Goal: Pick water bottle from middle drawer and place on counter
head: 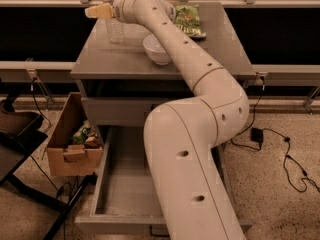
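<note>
The water bottle [114, 28] stands upright on the counter [100, 61] near its back left corner, its white cap at the top edge of the view. My gripper [98, 10] hovers above the counter's back left corner, pointing left, just in front of the bottle's upper part; I cannot tell whether it touches the bottle. The middle drawer [125, 186] is pulled out below, its grey floor bare where it shows. My arm hides the drawer's right half.
A white bowl [157, 49] sits mid-counter beside my arm. A green snack bag [187, 19] lies at the back. A cardboard box [74, 145] with items stands left of the drawer. A black stand [15, 134] is at far left, cables [280, 139] on the floor at right.
</note>
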{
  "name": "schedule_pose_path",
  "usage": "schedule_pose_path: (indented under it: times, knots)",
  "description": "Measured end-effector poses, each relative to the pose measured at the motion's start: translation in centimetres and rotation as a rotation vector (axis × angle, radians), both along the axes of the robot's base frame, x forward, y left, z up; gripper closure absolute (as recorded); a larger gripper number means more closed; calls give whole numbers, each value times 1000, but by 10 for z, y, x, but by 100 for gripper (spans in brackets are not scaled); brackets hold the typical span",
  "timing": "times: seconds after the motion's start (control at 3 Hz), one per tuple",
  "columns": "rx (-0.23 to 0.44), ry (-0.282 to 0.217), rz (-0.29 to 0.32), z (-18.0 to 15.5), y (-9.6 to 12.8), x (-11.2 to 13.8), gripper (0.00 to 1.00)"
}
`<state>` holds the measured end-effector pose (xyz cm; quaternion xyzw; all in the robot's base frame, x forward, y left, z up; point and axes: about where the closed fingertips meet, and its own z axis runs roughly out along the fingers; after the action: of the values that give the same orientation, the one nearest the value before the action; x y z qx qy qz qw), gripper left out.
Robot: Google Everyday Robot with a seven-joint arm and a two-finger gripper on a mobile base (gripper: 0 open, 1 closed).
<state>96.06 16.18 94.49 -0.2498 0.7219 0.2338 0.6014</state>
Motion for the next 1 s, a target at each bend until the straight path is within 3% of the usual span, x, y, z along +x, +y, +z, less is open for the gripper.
schedule_pose_path:
  times: [0.33,0.67,1.0]
  knots:
    - [-1,0,5,2,0,-1,0]
    - [-11,-2,53,18,-4,-10,0]
    - [-62,-51,126,108,-43,-57,0]
